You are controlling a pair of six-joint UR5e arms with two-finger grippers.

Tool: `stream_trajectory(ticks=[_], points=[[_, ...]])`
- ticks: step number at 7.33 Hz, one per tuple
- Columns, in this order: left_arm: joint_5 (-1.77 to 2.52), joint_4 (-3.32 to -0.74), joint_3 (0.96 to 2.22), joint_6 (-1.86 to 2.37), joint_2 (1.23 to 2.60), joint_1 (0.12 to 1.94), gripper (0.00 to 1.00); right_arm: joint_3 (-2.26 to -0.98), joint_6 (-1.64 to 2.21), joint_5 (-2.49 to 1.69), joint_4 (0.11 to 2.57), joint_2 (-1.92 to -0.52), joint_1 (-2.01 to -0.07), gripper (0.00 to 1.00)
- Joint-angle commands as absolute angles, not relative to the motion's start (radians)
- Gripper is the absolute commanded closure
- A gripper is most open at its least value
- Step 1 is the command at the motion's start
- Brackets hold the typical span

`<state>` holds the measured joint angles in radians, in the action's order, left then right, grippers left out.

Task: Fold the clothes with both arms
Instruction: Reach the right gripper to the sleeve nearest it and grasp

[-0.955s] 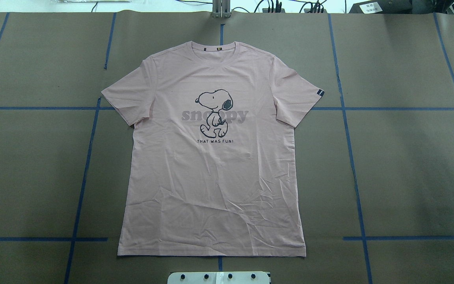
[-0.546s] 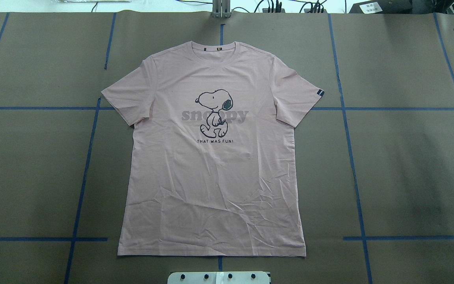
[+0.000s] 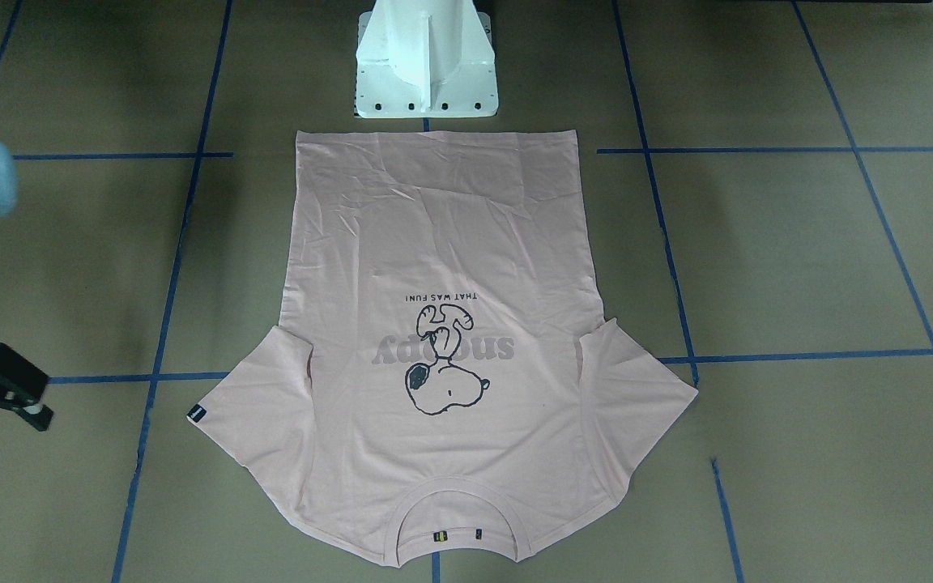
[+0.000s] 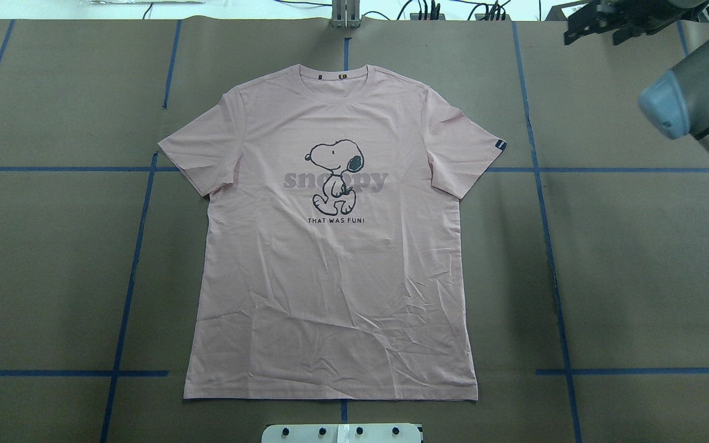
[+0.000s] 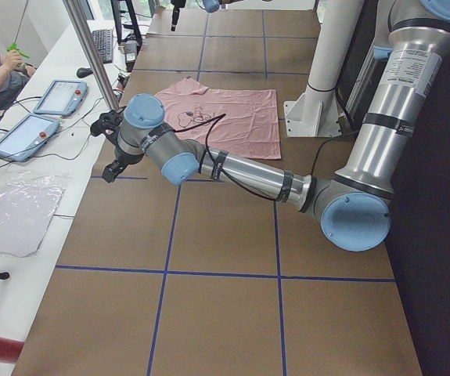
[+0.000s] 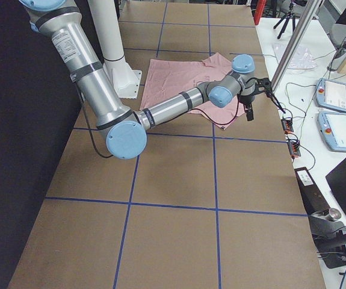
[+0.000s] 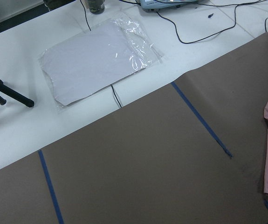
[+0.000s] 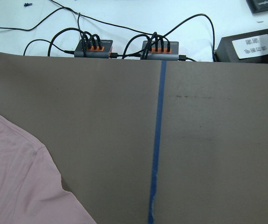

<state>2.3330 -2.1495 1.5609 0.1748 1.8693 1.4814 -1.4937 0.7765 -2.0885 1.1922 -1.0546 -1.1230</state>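
Overhead exterior view has the pink T-shirt [image 4: 330, 277] lying flat and face up in the middle of the brown paper-covered table [image 4: 637, 258]. Both sleeves are spread out. The collar points away from the robot and the hem lies just short of the white pedestal base [image 3: 426, 65]. The dog print [image 4: 334, 175] and its lettering sit on the chest, and a small dark tag [image 4: 500, 146] marks the cuff of the sleeve on the robot's right. Creases show across the lower half.

The right arm [image 4: 693, 104] enters at the upper right corner of that view. The right gripper [image 4: 597, 24] hangs over the table's far edge, well apart from the shirt and touching no cloth. Its fingers stand wide open.

From the exterior left view, the left arm [image 5: 248, 172] stretches high over the table with the left gripper [image 5: 112, 160] near the far edge, beside the shirt and off it. Its opening cannot be told.

Each wrist camera catches a pink sleeve edge on brown paper crossed by blue tape [image 8: 156, 140].
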Motion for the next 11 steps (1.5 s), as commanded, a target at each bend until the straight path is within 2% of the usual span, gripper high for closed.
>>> stream_trajectory(ticks=[1,2,3,4,11], points=[[2.333,-2.161,1.566,0.186,1.868,1.476,0.0,-1.47,0.964,-1.892,1.161,-1.032,-0.959,0.16],[2.333,-2.163,1.568,0.183,1.868,1.474,0.0,-1.436,0.998,-1.863,1.111,-1.029,-0.924,0.3],[2.332,-2.19,1.565,0.184,1.862,1.474,0.0,-1.371,1.015,-1.832,1.036,-1.031,-0.896,0.39],[2.332,-2.195,1.563,0.186,1.861,1.474,0.0,-1.324,1.028,-1.806,0.987,-1.029,-0.875,0.39],[2.332,-2.198,1.563,0.181,1.861,1.462,0.0,-1.321,1.017,-1.756,0.982,-1.081,-0.804,0.37]])
